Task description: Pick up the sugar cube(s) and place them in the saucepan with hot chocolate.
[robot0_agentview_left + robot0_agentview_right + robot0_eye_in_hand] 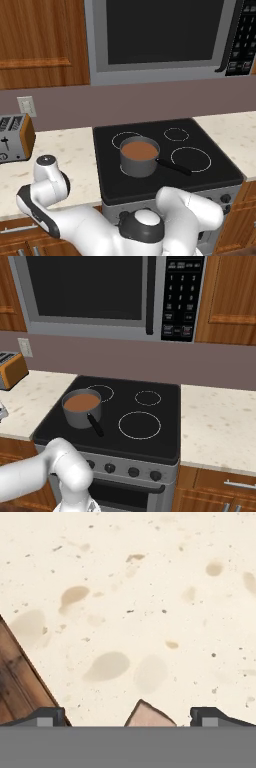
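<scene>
In the hand view my gripper is open and points down at the speckled counter, its fingertips far apart. A pinkish-tan sugar cube lies on the counter between them, nearer the right tip, with only its top corner showing at the bottom of that view. The saucepan, grey with a black handle and brown hot chocolate, stands on the front left burner of the stove. My arm bends out over the counter to the left of the stove.
A toaster stands at the back of the left counter. The black stove top lies to the right of my arm, under a microwave. The counter's front edge and a wooden cabinet face lie close to the left fingertip.
</scene>
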